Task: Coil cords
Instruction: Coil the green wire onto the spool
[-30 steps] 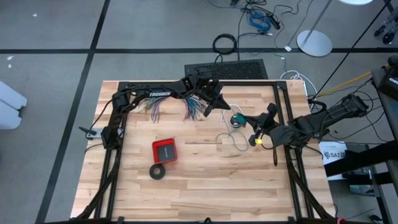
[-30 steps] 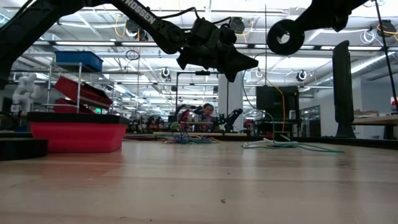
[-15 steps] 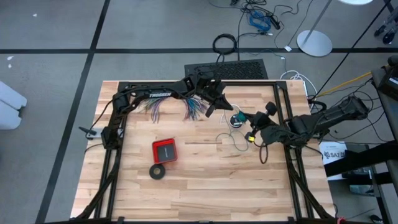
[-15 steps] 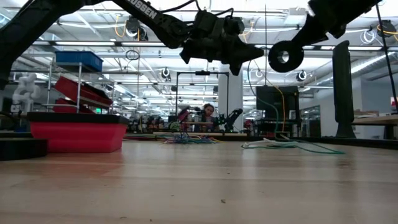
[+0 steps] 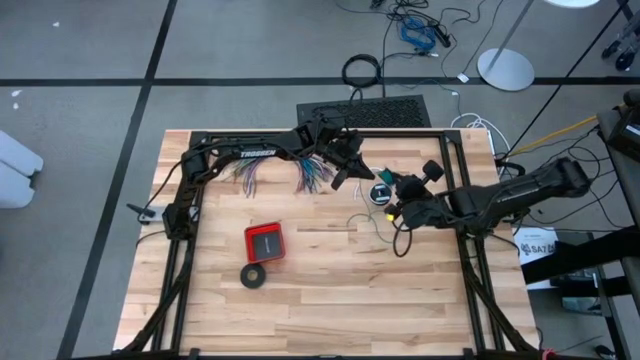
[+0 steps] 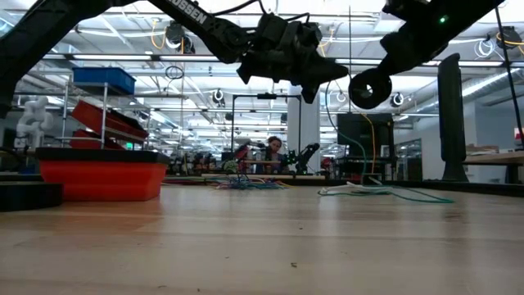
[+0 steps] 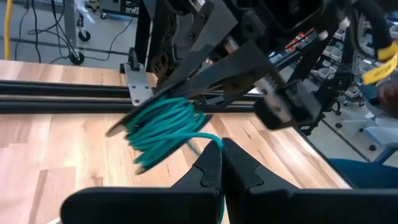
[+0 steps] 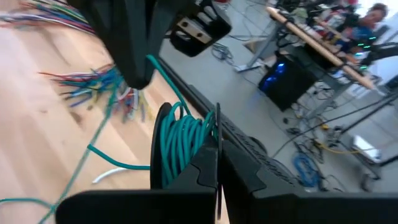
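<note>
Coiling in progress: teal wire mostly wound, white cord untouched

Winding of the teal-green wire [image 8: 180,146] appears well advanced. In the right wrist view most of it sits as a tight bundle of many parallel turns, held upright at lower centre of the frame between the fingers of the right gripper [image 8: 217,163], which are clamped together on it. In the left wrist view the same coil shows at centre left, blurred, as an oblong hank of teal loops.

- Left gripper [image 7: 221,158]: fingers pressed together at lower centre of its own view, pinching a single teal strand that runs from the coil. High view places it at upper centre, just left of the right gripper, above the far part of the wooden table [image 5: 330,300].
- Loose remainder: one teal tail trails from the coil down to the table at lower left of the right wrist view. Judged as the last length left to wind.
- White cord [image 5: 372,225]: thin, lying in loose curves on the table at centre right of the high view, below both grippers. Not coiled; its black round piece can be made out.
- Bundle of many-coloured wires [image 5: 275,172]: fanned at upper centre of the high view.
</note>
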You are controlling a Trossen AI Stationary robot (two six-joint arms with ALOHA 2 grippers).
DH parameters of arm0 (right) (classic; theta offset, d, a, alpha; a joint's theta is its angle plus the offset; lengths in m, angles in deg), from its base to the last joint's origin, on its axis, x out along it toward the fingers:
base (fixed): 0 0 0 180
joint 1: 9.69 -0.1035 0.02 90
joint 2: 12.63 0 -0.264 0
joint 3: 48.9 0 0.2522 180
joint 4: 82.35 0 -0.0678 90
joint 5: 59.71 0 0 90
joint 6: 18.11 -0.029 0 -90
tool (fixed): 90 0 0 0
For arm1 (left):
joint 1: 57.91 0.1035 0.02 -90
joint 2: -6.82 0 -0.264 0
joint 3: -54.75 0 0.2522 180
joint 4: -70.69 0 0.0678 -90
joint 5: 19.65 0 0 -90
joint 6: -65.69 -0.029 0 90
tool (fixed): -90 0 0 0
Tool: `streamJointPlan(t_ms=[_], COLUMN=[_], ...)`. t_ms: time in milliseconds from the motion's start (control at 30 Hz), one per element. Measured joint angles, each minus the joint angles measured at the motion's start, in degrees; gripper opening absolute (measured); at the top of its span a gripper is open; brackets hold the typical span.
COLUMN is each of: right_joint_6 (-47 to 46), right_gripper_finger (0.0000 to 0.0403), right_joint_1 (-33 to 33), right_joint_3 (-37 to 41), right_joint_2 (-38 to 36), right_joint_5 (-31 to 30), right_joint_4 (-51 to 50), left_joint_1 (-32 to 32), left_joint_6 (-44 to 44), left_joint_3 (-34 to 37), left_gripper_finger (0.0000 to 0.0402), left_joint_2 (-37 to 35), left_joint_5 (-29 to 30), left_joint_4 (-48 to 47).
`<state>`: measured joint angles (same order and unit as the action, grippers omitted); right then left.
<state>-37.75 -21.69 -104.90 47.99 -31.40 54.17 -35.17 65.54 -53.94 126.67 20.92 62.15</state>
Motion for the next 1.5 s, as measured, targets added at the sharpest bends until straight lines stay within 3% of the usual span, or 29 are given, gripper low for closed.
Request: streamJointPlan(t_ms=[300,533,1267,1500], right_joint_6=[6.77,6.44,9.07,11.58], right_gripper_finger=[0.0,0.0,0.0,0.0], right_joint_1=[2.05,3.87,5.61,5.3], right_joint_3=[0.0,0.0,0.0,0.07], right_joint_2=[3.88,5.51,5.46,3.96], right_joint_5=[-1.4,-3.43,-5.2,-5.21], right_joint_4=[10.15,12.85,32.26,36.58], left_joint_1=[-0.53,-0.86,-4.14,-4.61], left_joint_6=[2.89,5.77,5.96,8.58], left_joint_3=[0.0,0.0,0.0,-0.02], left_gripper_finger=[0.0001,0.0023,0.0032,0.0032], left_joint_2=[0.0,0.0,0.0,-0.26], left_joint_5=[0.06,0.98,1.7,4.4], left_joint_4=[-0.01,-0.1,11.73,12.28])
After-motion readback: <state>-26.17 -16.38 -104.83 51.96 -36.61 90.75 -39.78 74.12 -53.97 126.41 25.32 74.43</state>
